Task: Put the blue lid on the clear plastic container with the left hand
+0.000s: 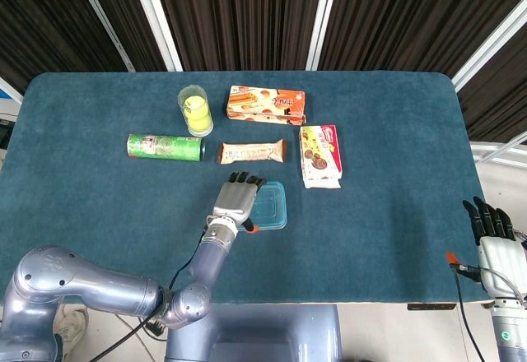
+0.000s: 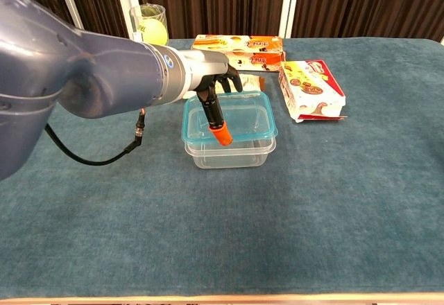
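The left robot hand [image 2: 216, 91] holds the blue lid [image 2: 239, 119] just above the clear plastic container [image 2: 232, 154].

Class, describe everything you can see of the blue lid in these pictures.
The blue lid is a translucent teal plastic rectangle with rounded corners and a raised rim. It is held just above the clear plastic container, roughly lined up with it, near the table's front middle. The left hand holds its left part, one orange-tipped finger reaching across it.
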{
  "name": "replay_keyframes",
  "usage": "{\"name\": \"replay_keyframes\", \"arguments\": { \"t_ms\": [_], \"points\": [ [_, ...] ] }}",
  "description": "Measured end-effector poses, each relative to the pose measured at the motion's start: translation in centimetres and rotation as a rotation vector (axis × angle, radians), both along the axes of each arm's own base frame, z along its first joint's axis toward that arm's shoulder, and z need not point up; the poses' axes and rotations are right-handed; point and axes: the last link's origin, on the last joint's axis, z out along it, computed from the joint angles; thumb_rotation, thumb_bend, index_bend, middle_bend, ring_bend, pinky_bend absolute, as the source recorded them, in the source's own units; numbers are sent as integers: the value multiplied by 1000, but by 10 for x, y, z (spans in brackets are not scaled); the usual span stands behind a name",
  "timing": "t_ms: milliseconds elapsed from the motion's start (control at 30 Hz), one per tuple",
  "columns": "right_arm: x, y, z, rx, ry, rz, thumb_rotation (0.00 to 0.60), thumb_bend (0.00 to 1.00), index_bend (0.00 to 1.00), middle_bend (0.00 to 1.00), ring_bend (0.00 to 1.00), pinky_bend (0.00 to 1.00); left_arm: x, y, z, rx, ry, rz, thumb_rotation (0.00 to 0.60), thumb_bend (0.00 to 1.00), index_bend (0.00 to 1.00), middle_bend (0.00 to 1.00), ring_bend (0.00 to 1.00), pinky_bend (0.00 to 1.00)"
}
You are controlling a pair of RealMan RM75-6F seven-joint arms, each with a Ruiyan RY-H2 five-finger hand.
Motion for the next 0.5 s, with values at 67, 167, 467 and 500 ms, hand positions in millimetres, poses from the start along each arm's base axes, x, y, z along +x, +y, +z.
{"name": "replay_keyframes", "arguments": {
  "t_ms": [67, 167, 467, 500],
  "points": [
    [0, 0, 0, 0, 0, 1, 600, 292, 62, 0, 4, 0, 0, 0, 0, 1, 1, -2, 600, 365, 174, 318, 0, 23],
    [0, 0, 0, 0, 0, 0, 600, 292, 62, 0, 4, 0, 1, -1, -1, 2, -4, -4, 600, 365, 174, 317, 0, 22],
    [0, 0, 0, 0, -2, -2, 600, 292, 62, 0, 4, 0, 0, -1, -6, 1, -2, 5, 600, 364, 175, 314, 0, 21],
    [0, 0, 0, 0, -2, -3, 600, 292, 62, 0, 4, 0, 0, -2, -7, 0, 0, 3, 600, 364, 175, 313, 0, 21]
  ]
}}
